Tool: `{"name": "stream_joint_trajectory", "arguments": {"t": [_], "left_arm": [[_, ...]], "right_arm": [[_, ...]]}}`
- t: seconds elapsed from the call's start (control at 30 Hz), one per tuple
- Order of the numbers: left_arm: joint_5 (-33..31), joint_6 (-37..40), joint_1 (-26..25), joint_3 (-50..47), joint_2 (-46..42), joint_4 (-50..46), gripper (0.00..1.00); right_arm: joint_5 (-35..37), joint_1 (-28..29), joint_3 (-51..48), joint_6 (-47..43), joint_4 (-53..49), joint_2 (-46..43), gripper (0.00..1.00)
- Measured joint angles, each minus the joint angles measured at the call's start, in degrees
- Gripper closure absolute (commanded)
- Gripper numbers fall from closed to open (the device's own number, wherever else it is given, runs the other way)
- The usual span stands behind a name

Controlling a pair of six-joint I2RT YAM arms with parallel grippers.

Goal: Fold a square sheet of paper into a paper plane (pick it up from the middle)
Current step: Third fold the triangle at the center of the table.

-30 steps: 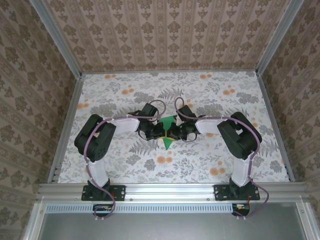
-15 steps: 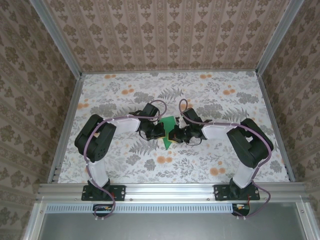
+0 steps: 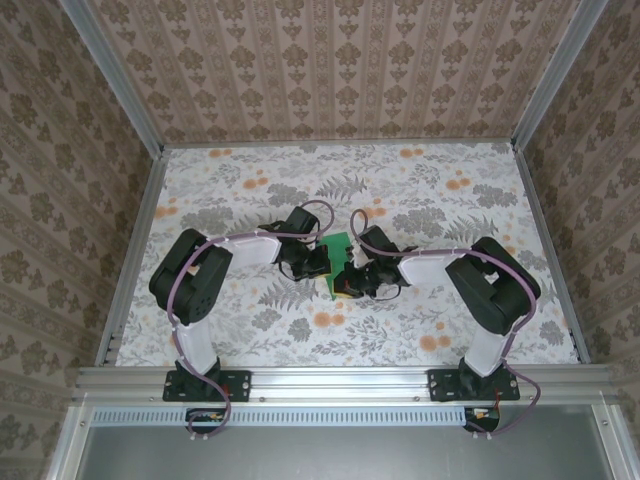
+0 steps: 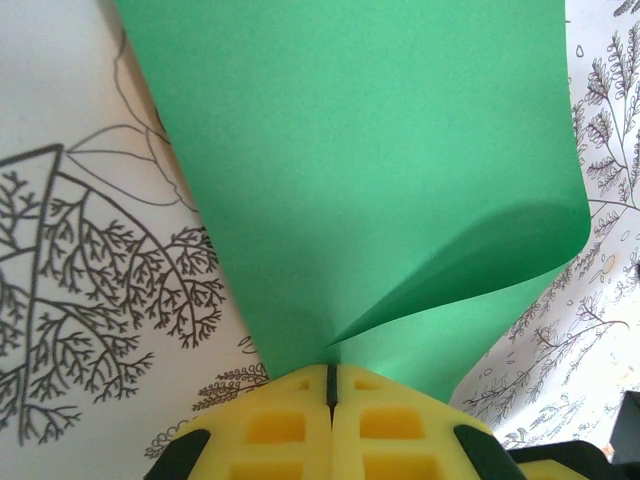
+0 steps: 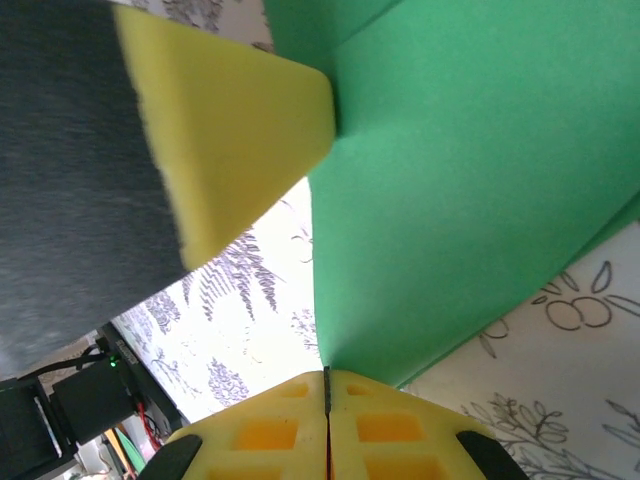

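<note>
L gripper [image 4: 328, 390] pads pinched tight on one edge of the paper; R gripper [image 5: 327, 390] clamped the same way on another edge. The square sheet of paper [image 4: 370, 180] sits between them, mid-table [image 3: 450, 330], one side curling over, creased edges already running to a point. Step looks like a later fold. Next move prob. needs edges lined up, then sheet laid flat & crease pressed w/o slipping.

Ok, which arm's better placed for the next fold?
Right, probably: the right end effector is shut on the curled-up side of the square sheet of paper, ready to carry it over; the left end effector clamps another edge.
</note>
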Motion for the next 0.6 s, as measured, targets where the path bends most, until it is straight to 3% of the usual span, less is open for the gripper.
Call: {"name": "stream_joint_trajectory", "arguments": {"t": [0.6], "left_arm": [[-2.08,1.79,-0.33,1.77,0.44,-1.29,0.95]], "right_arm": [[-0.17,0.09,0.00,0.28,2.47,1.33,0.90]]}}
